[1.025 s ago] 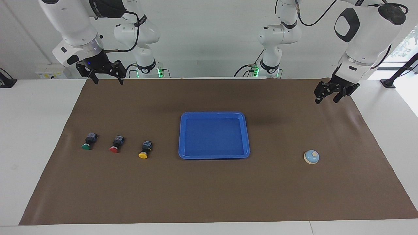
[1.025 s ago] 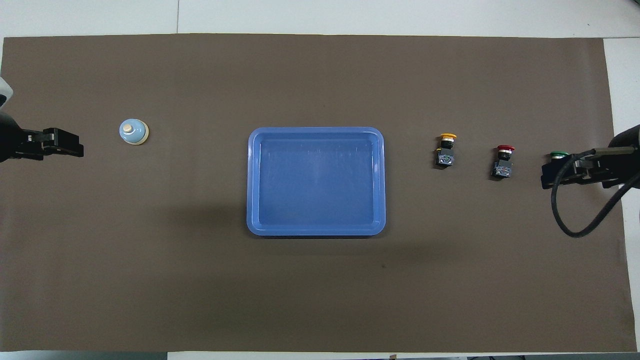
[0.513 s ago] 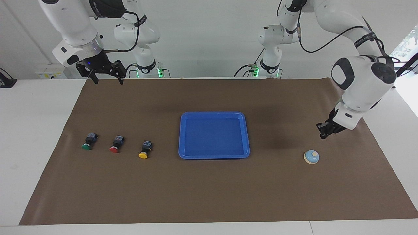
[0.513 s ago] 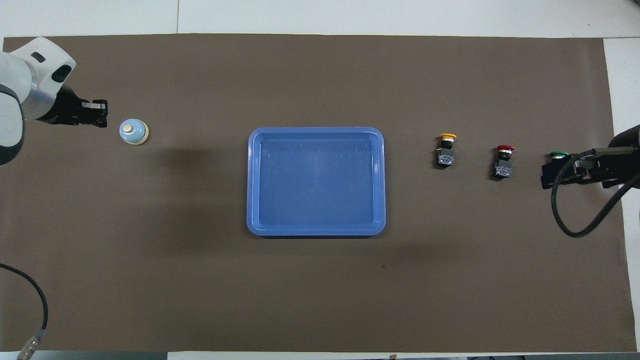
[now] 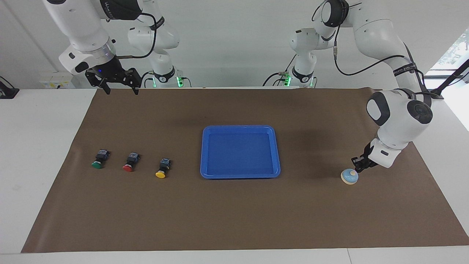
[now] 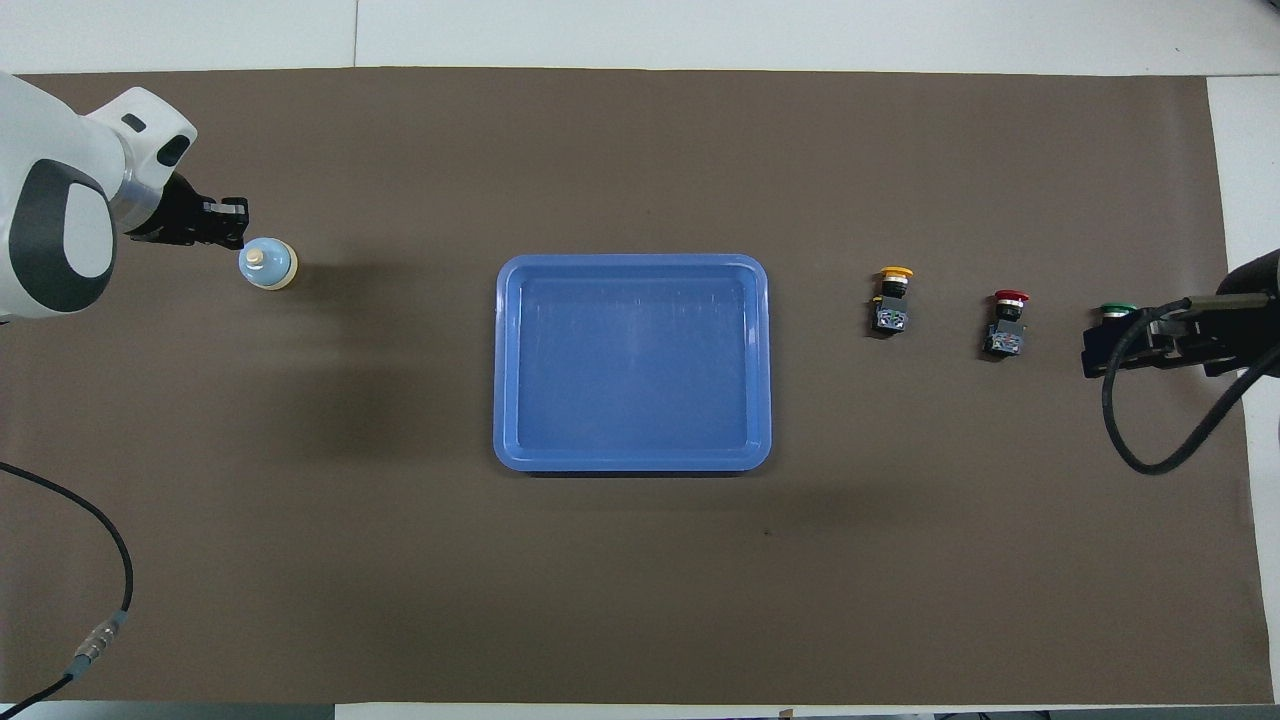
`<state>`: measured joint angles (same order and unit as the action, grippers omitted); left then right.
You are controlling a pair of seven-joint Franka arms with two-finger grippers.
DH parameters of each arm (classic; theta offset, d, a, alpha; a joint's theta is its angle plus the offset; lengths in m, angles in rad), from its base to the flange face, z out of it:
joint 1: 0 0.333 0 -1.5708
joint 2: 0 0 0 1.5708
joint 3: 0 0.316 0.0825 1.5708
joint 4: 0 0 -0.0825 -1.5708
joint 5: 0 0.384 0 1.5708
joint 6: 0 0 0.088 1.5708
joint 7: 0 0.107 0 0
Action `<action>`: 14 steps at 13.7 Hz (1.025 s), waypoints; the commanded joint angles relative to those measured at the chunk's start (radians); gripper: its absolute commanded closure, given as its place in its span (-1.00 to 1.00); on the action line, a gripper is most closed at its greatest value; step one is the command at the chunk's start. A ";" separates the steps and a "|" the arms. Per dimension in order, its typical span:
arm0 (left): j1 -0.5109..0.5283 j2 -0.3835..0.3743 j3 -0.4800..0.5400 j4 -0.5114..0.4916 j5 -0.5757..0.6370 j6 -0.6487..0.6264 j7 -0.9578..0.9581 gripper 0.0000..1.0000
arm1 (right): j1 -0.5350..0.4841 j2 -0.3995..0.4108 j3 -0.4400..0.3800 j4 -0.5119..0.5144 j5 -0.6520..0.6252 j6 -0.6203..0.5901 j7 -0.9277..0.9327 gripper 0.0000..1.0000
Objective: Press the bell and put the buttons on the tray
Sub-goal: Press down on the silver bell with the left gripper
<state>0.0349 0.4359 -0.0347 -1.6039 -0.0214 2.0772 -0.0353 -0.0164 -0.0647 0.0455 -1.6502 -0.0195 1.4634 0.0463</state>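
The light-blue bell (image 5: 349, 176) (image 6: 267, 264) sits on the mat at the left arm's end of the table. My left gripper (image 5: 355, 165) (image 6: 238, 218) is shut, its tips just above the bell's cream knob; I cannot tell whether they touch it. The blue tray (image 5: 240, 175) (image 6: 632, 462) lies empty mid-table. The yellow button (image 5: 160, 173) (image 6: 892, 300), red button (image 5: 128, 167) (image 6: 1006, 322) and green button (image 5: 97, 164) (image 6: 1117, 309) lie in a row toward the right arm's end. My right gripper (image 5: 122, 91) (image 6: 1092, 352) waits open, raised over the mat's right end.
A brown mat (image 5: 234, 220) covers the table, with white tabletop (image 5: 40, 154) showing at its ends. The left arm's cable (image 6: 100, 560) hangs over the mat's corner near the robots. From overhead the right gripper hides part of the green button.
The left arm has swung out and come down from high over the mat's left end to the bell, and its gripper has shut. The right arm has not moved.
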 commanded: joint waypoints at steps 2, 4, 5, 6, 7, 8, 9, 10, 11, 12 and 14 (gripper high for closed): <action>0.002 0.024 0.001 -0.017 0.005 0.055 -0.012 1.00 | -0.020 0.000 0.011 0.003 0.016 -0.012 -0.023 -1.00; 0.005 0.026 0.002 -0.024 0.006 0.058 -0.012 1.00 | -0.020 0.000 0.011 0.003 0.016 -0.012 -0.023 -1.00; 0.013 0.026 0.002 -0.037 0.006 0.061 -0.014 1.00 | -0.020 0.000 0.011 0.003 0.016 -0.012 -0.023 -1.00; 0.013 0.024 0.002 -0.056 0.006 0.076 -0.014 1.00 | -0.020 0.000 0.011 0.003 0.016 -0.012 -0.023 -1.00; 0.013 0.023 0.002 -0.079 0.006 0.098 -0.015 1.00 | -0.020 0.000 0.011 0.003 0.016 -0.012 -0.023 -1.00; 0.013 0.024 0.002 -0.099 0.006 0.131 -0.015 1.00 | -0.020 0.000 0.010 0.003 0.016 -0.012 -0.023 -1.00; 0.013 0.024 0.002 -0.123 0.006 0.164 -0.015 1.00 | -0.020 0.000 0.010 0.003 0.016 -0.012 -0.023 -1.00; 0.011 0.024 0.002 -0.143 0.006 0.190 -0.015 1.00 | -0.020 0.000 0.011 0.003 0.016 -0.012 -0.023 -1.00; 0.011 0.024 0.004 -0.155 0.008 0.202 -0.015 1.00 | -0.020 0.000 0.011 0.003 0.016 -0.012 -0.023 -1.00; 0.013 0.024 0.004 -0.156 0.008 0.202 -0.015 1.00 | -0.020 0.000 0.010 0.003 0.016 -0.012 -0.023 -1.00; 0.013 0.024 0.004 -0.149 0.008 0.190 -0.015 1.00 | -0.020 0.000 0.011 0.003 0.016 -0.012 -0.023 -1.00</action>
<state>0.0451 0.4447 -0.0313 -1.7111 -0.0214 2.2259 -0.0380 -0.0164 -0.0647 0.0455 -1.6502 -0.0195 1.4634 0.0463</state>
